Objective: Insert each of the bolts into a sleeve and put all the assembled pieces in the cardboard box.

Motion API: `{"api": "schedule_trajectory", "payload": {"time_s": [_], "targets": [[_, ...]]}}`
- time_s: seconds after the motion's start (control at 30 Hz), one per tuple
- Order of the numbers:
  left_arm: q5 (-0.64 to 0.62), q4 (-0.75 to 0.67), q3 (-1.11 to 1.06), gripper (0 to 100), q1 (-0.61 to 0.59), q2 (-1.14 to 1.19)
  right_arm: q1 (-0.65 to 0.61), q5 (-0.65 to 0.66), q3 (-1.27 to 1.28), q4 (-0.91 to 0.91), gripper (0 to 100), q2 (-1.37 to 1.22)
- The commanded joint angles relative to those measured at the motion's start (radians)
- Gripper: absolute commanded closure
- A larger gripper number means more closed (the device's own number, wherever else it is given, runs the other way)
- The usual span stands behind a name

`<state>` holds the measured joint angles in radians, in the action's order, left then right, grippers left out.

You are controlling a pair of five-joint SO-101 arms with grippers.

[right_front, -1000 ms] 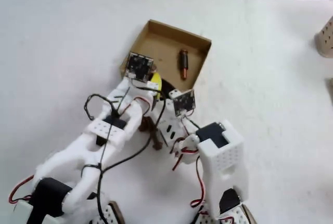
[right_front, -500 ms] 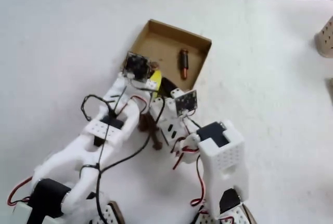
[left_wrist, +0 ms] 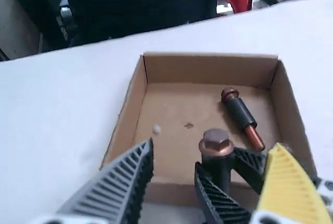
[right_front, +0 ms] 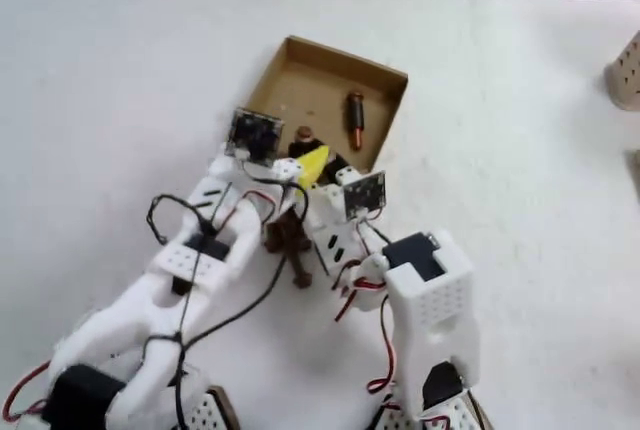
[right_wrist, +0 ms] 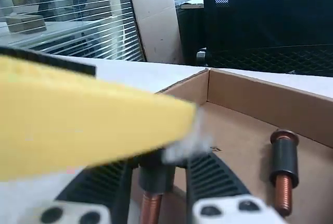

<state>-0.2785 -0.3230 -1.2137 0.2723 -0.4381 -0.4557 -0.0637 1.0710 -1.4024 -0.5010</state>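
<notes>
The cardboard box (right_front: 330, 55) lies open at the table's middle, with one bolt-in-sleeve piece (right_front: 354, 122) flat on its floor. The same piece (left_wrist: 242, 117) lies to one side of the box (left_wrist: 208, 67) in the left wrist view. A second bolt (right_front: 305, 136) stands upright in a black sleeve over the box's near edge. My right gripper (right_front: 309, 153) is shut on that sleeve (right_wrist: 153, 174). My left gripper (left_wrist: 174, 156) is open just beside the hex-headed bolt (left_wrist: 216, 143), with nothing between its fingers.
Dark brown parts (right_front: 290, 240) lie on the table between the two arms, partly under cables. A white perforated object (right_front: 625, 70) stands at the far right edge. White table surrounds the box on all sides.
My left arm has drawn back and to the left from the box's near edge, uncovering the bolt head and the yellow finger. The right gripper has shifted slightly toward the box.
</notes>
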Motion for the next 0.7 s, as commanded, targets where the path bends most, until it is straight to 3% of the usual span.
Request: {"api": "schedule_trajectory", "payload": {"time_s": [0.0, 0.27, 0.5, 0.67], "targets": [[-0.034, -0.037, -0.031, 65, -0.022, -0.182, 0.019, -0.008, -0.023, -0.03, 98.2, 0.054], [-0.095, 0.021, -0.098, 67, -0.15, -0.453, 0.019, -0.008, -0.021, -0.03, 98.2, 0.054], [-0.144, 0.262, -0.054, 99, -0.331, -0.542, 0.021, -0.003, -0.008, -0.024, 98.2, 0.079], [-0.147, 0.292, -0.135, 92, -0.446, -0.549, 0.028, -0.003, 0.071, -0.019, 98.2, 0.171]]}}
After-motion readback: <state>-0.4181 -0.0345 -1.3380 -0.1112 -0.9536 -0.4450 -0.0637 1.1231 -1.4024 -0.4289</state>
